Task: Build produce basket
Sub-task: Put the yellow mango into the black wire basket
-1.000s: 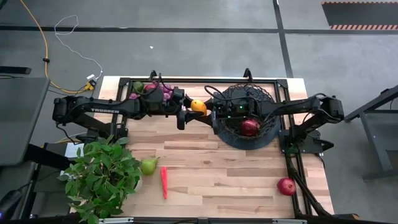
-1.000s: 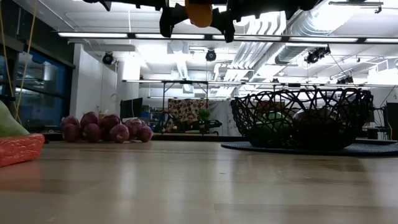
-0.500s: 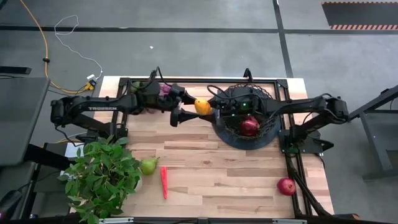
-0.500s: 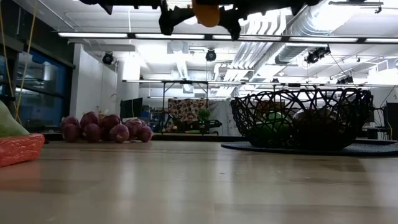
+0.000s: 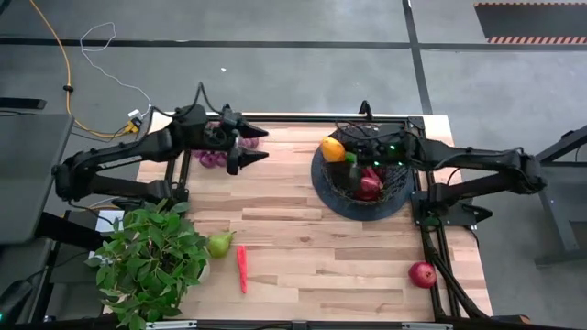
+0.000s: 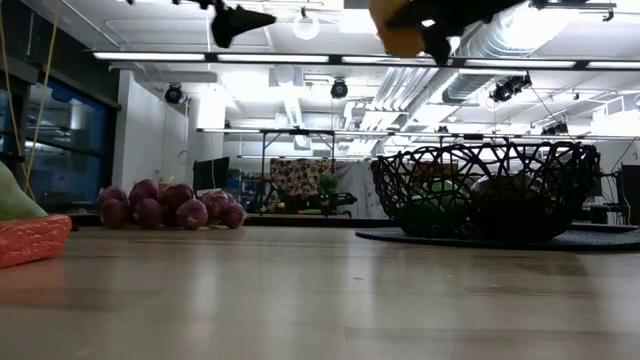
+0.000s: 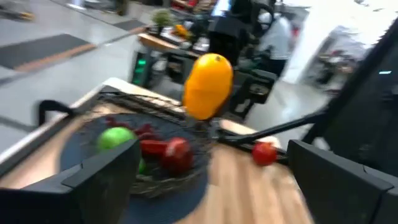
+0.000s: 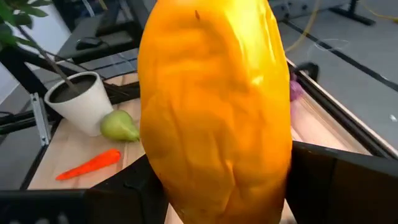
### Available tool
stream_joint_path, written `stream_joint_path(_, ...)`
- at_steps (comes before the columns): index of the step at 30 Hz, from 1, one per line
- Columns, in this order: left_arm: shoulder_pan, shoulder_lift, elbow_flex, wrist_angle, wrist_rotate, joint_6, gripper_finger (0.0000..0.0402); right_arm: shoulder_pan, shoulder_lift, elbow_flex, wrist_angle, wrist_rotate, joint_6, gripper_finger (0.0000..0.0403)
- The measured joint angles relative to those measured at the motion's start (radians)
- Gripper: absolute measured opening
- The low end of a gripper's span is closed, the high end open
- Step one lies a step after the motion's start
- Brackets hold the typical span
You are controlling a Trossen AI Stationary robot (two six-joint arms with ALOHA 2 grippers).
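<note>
Gripping the orange [image 5: 333, 148] in the right claw [image 5: 343, 152] above the basket [image 5: 400, 188] rim's far-left edge, fruit blocking the wrist view; gaping empty, the left claw [image 5: 248, 149] near grapes [image 5: 211, 159], partly hidden behind its arm.

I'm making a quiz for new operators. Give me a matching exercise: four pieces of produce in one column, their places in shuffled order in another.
Things:
1. orange
2. pear
3. carrot
4. grapes

Places:
A. on the table beside the potted plant
B. held by the right tool over the basket rim
C. under the open left tool
D. lying on bare wood, between pear and table front

Pairs: 1-B, 2-A, 3-D, 4-C
</note>
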Motion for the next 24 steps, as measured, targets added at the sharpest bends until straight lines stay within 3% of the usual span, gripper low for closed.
stream_joint_path(6,-0.039,-0.052,-0.007,-0.061,-0.147,0.068,0.0390,0.001,-0.193,-0.220,0.090,0.058,0.140,0.0222)
stream_joint_path(10,-0.069,-0.058,-0.141,0.160,-0.188,0.044,0.0390,0.003,-0.270,-0.318,0.215,0.075,0.223,0.0222)
stream_joint_path(15,-0.061,-0.058,-0.323,0.429,-0.189,-0.114,0.0390,0.003,-0.295,-0.334,0.241,0.082,0.226,0.0222)
stream_joint_path(24,-0.042,-0.058,-0.355,0.445,-0.179,-0.297,0.0390,0.003,-0.291,-0.335,0.244,0.083,0.199,0.0222)
